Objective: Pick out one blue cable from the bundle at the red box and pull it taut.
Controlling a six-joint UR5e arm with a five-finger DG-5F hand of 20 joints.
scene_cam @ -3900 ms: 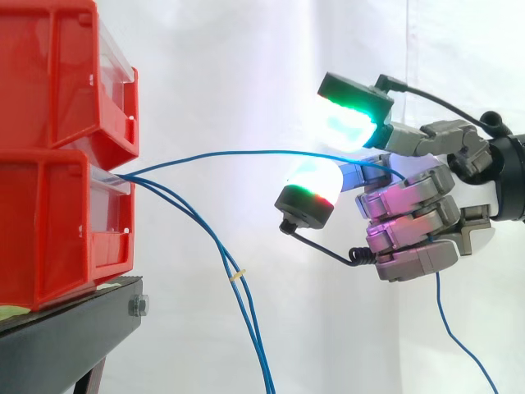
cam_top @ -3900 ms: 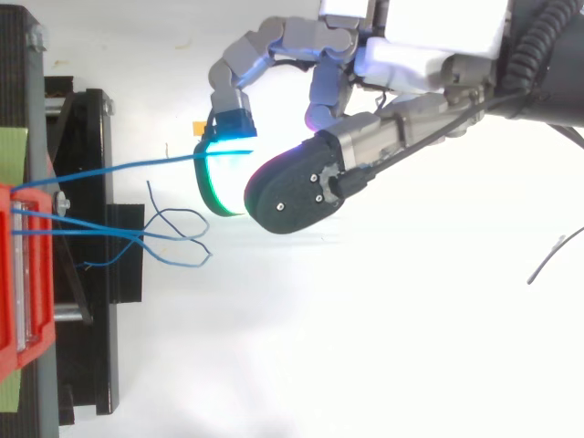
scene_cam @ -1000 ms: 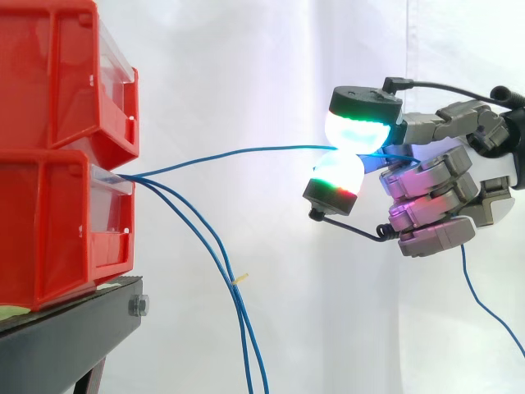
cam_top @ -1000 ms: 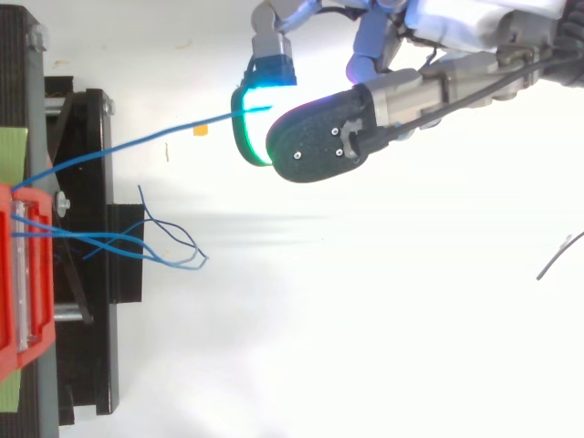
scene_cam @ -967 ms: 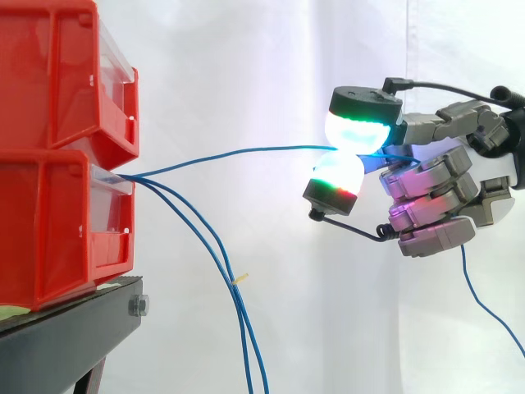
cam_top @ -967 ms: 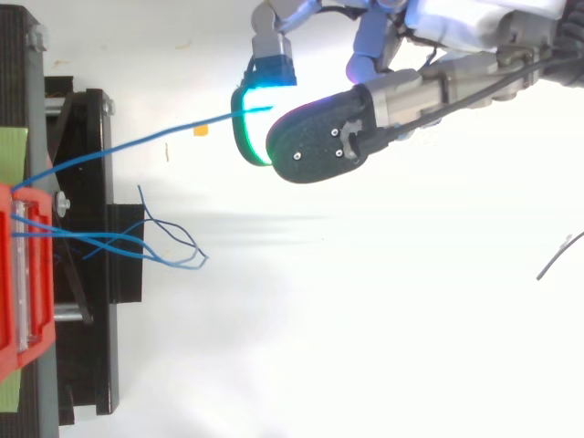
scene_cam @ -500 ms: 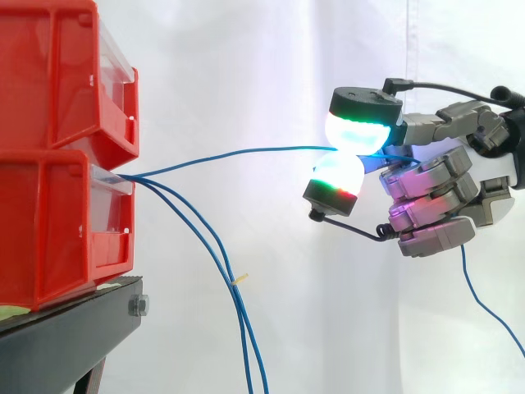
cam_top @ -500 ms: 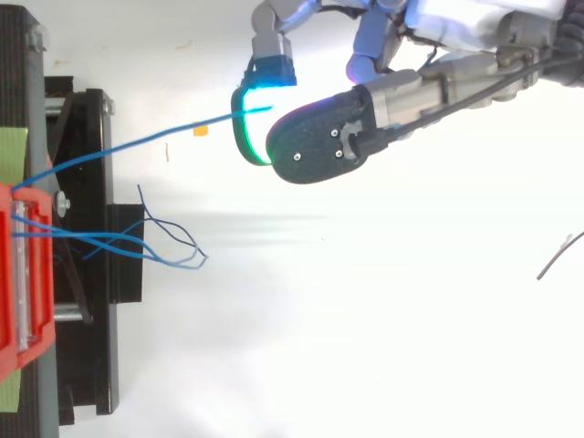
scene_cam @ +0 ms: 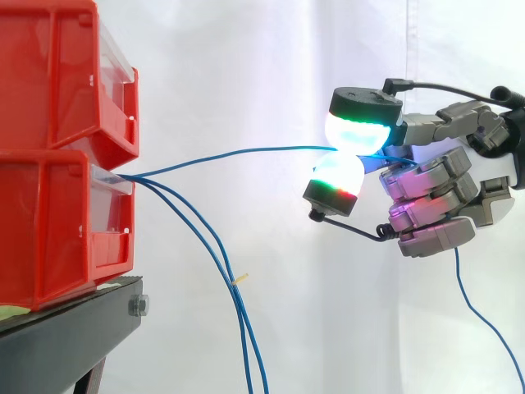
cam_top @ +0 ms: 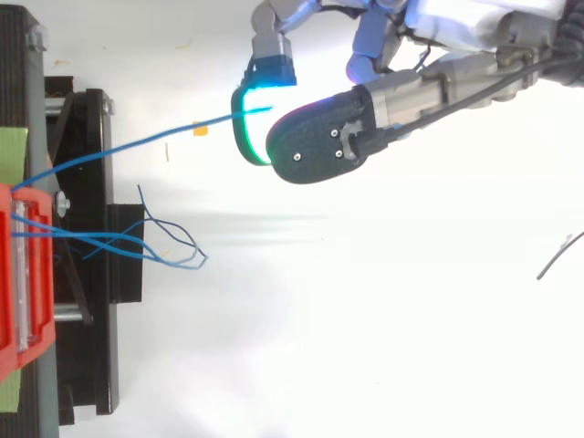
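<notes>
One blue cable point(scene_cam: 238, 153) point(cam_top: 137, 141) runs from the lower red box point(scene_cam: 57, 222) point(cam_top: 23, 274) across to the hand point(scene_cam: 426, 197) point(cam_top: 429, 82), nearly straight with a slight bow. Two glowing fingertips point(scene_cam: 354, 130) pinch it between them in the side view, one above and one below. Its free end hangs down behind the hand point(scene_cam: 472, 304). Two other blue cables point(scene_cam: 217, 271) droop from the same box toward the floor; in the top view their loose loops point(cam_top: 169, 242) lie beside the stand.
A second red box point(scene_cam: 66, 74) sits stacked on the lower one, both on a black stand point(scene_cam: 74, 328) point(cam_top: 82, 265). A white curtain hangs behind. A short dark wire point(cam_top: 557, 255) lies at the right edge of the top view.
Since 3.9 s ago the fingertips have closed on the cable and the hand has moved away from the boxes, straightening it. Over the last second only the cable's free end has visibly moved.
</notes>
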